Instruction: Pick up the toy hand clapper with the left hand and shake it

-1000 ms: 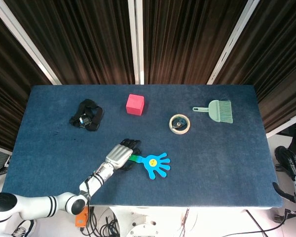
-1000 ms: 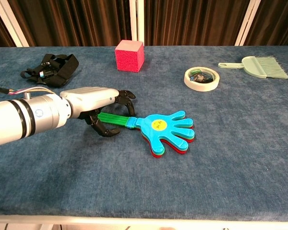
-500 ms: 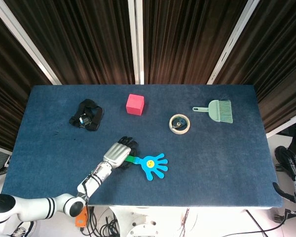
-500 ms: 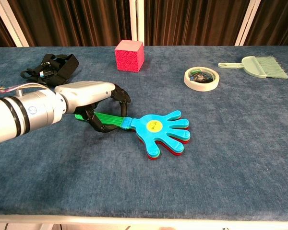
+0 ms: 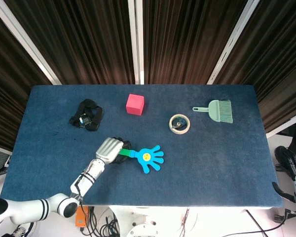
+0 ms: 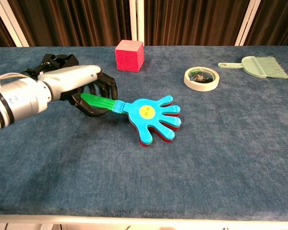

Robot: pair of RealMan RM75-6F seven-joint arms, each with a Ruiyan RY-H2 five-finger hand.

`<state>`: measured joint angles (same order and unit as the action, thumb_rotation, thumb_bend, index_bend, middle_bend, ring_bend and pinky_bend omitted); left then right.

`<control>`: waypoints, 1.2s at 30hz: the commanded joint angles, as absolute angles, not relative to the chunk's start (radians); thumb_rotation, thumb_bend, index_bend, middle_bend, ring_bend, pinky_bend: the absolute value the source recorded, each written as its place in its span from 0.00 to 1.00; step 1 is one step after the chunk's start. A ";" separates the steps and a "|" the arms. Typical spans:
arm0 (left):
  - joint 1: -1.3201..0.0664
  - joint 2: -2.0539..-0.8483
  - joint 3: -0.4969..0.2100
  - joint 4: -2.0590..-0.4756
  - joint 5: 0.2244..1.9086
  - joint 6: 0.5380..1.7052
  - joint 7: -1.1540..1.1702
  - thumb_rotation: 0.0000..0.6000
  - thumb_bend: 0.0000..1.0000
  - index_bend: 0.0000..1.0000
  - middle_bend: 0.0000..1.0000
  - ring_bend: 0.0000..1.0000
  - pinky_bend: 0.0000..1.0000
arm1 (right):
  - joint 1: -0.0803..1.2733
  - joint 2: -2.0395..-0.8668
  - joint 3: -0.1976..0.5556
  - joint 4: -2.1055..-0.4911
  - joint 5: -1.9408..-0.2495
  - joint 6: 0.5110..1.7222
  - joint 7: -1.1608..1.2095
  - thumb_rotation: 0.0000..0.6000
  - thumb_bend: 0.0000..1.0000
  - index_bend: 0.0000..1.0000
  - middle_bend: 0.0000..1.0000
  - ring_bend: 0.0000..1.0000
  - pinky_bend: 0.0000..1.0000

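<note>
The toy hand clapper (image 5: pixel 147 157) (image 6: pixel 151 117) has a blue hand-shaped head over red layers and a green handle (image 6: pixel 97 101). My left hand (image 5: pixel 110 148) (image 6: pixel 79 86) grips that handle, its dark fingers curled around it. In the chest view the handle end is raised while the blue head seems to hang low over the blue table cloth (image 6: pixel 221 158) or touch it. The right hand shows only at the right edge of the head view.
A pink cube (image 5: pixel 135 104) (image 6: pixel 129 55) sits at the back middle. A black strap bundle (image 5: pixel 86 115) (image 6: pixel 50 64) lies behind my left hand. A tape roll (image 5: pixel 179 123) (image 6: pixel 201 78) and a pale green brush (image 5: pixel 216 110) (image 6: pixel 259 66) are to the right.
My left hand has closed on the green handle and drawn the clapper left and up; the blue head slid left with it.
</note>
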<state>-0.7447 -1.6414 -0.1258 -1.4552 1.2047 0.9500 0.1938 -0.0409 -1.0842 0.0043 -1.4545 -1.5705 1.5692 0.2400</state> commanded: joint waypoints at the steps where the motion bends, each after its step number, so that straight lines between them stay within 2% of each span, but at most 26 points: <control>1: -0.741 -1.617 -0.117 -1.468 1.213 0.941 0.203 1.00 0.36 0.72 0.70 0.54 0.68 | -0.041 -1.084 0.004 -1.456 -1.572 1.570 0.239 1.00 0.20 0.00 0.00 0.00 0.00; 6: -0.748 -1.585 -0.105 -1.483 1.201 0.905 0.227 1.00 0.36 0.72 0.77 0.74 0.80 | -0.040 -1.080 0.003 -1.465 -1.576 1.571 0.234 1.00 0.19 0.00 0.00 0.00 0.00; 10: -0.756 -1.562 -0.097 -1.494 1.163 0.865 0.251 1.00 0.36 0.69 0.80 0.84 0.86 | -0.041 -1.079 0.003 -1.468 -1.574 1.570 0.231 1.00 0.20 0.00 0.00 0.00 0.00; 12: -0.761 -1.551 -0.091 -1.502 1.143 0.844 0.265 1.00 0.36 0.65 0.82 0.88 0.89 | -0.040 -1.079 0.004 -1.468 -1.573 1.568 0.231 1.00 0.21 0.00 0.00 0.00 0.00; 17: -0.779 -1.527 -0.083 -1.524 1.092 0.798 0.299 1.00 0.33 0.47 0.84 0.91 0.90 | -0.040 -1.078 0.004 -1.469 -1.570 1.565 0.230 1.00 0.21 0.00 0.00 0.00 0.00; 20: -0.783 -1.527 -0.087 -1.533 1.074 0.795 0.301 1.00 0.31 0.43 0.86 0.92 0.91 | -0.040 -1.078 0.005 -1.470 -1.569 1.565 0.230 1.00 0.21 0.00 0.00 0.00 0.00; 25: -0.784 -1.534 -0.112 -1.555 1.029 0.806 0.278 1.00 0.31 0.43 0.91 0.94 0.92 | -0.039 -1.077 0.007 -1.470 -1.566 1.564 0.231 1.00 0.22 0.00 0.00 0.00 0.00; 29: -0.785 -1.545 -0.123 -1.563 0.998 0.817 0.274 1.00 0.31 0.50 0.92 0.94 0.92 | -0.039 -1.077 0.006 -1.468 -1.564 1.560 0.234 1.00 0.22 0.00 0.00 0.00 0.00; 32: -0.785 -1.555 -0.129 -1.575 0.978 0.819 0.264 1.00 0.30 0.53 0.91 0.93 0.91 | -0.038 -1.078 0.006 -1.465 -1.561 1.557 0.235 1.00 0.22 0.00 0.00 0.00 0.00; 36: -0.795 -1.587 -0.147 -1.598 0.954 0.829 0.258 1.00 0.30 0.53 0.86 0.87 0.88 | -0.034 -1.082 0.005 -1.465 -1.561 1.548 0.235 1.00 0.22 0.00 0.00 0.00 0.00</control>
<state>-0.7894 -1.5758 -0.1412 -1.5895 0.9607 0.8243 0.2560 -0.0345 -1.0813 0.0055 -1.4651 -1.5611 1.5481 0.2346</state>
